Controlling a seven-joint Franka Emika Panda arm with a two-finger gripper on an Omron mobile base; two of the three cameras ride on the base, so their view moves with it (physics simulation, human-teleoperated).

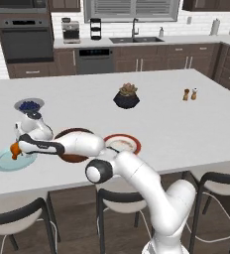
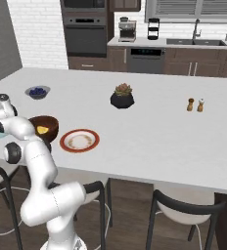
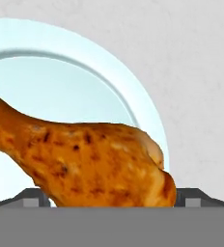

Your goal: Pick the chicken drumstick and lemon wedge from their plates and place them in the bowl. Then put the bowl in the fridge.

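Orange-brown drumstick: the chicken drumstick (image 3: 85, 161) lies lengthwise across my view, thick end right
Pincer: my gripper (image 1: 14, 153) straddles it over the light blue plate (image 1: 3, 162); closure unclear

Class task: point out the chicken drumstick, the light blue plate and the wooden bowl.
chicken drumstick (image 3: 94, 164), hand view, thick meaty middle.
light blue plate (image 1: 5, 162), left base view, bare left part.
wooden bowl (image 2: 51, 122), right base view, right rim.

White island counter (image 1: 156, 124), dark cabinets (image 1: 186, 57) behind (white brick wall (image 2: 39, 34)), black stools (image 1: 119, 198).
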